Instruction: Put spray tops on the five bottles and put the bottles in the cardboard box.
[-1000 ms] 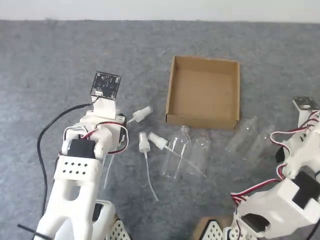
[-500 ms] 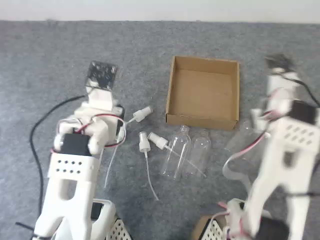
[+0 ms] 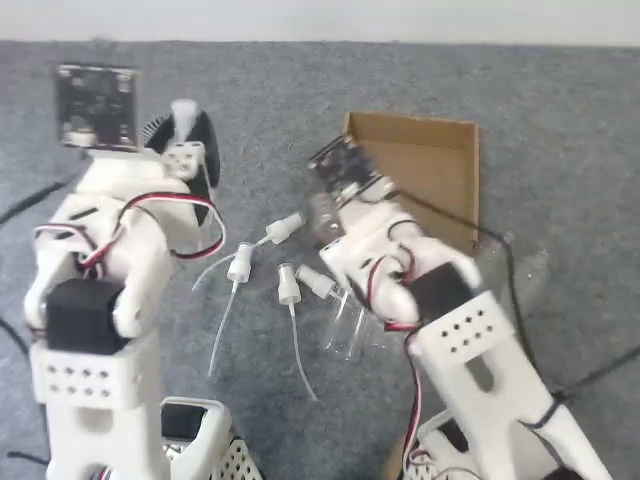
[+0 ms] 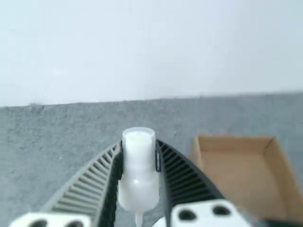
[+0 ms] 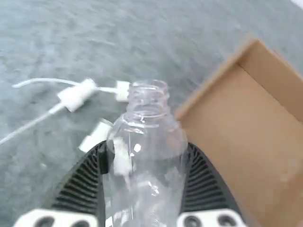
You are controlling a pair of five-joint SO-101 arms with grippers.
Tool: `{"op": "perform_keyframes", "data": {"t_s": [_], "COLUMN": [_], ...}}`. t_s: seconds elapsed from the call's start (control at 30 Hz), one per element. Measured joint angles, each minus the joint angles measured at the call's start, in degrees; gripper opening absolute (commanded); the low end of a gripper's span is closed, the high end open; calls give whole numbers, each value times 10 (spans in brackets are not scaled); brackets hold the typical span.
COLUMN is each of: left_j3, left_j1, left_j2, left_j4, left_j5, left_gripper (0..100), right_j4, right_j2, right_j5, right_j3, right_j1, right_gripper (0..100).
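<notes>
My left gripper is raised over the table's left side, shut on a white spray top whose tube hangs down. My right gripper is over the middle, just in front of the cardboard box, shut on a clear open-necked bottle. In the right wrist view the bottle's neck points up the picture, between the loose spray tops and the box. Several spray tops lie on the carpet between the arms. Another clear bottle lies partly under the right arm.
Grey carpet covers the table. Two more clear bottles lie right of the box's front corner. Thin dip tubes trail from the loose tops toward the front. Both arm bases stand at the front edge.
The left arm has risen with a spray top in its fingers. The right arm has swung in from the far right to the middle and now holds a bottle.
</notes>
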Motion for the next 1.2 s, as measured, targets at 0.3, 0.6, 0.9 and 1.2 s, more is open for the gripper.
{"op": "perform_keyframes", "data": {"t_s": [0.3, 0.6, 0.9, 1.2], "left_j3": [-10, 37, 91, 162], "left_j1": [3, 1, 3, 64], "left_j2": [-7, -8, -8, -7], "left_j4": [0, -79, -125, -126], "left_j5": [149, 170, 185, 181], "left_gripper": [11, 11, 11, 11], "right_j4": [-208, -309, -311, -311], "right_j2": [-19, -92, -141, -141], "right_j5": [-2, -5, -5, -5], "right_j3": [165, 269, 283, 283], "right_j1": [-44, -83, -117, -115], "right_gripper": [6, 6, 6, 6]}}
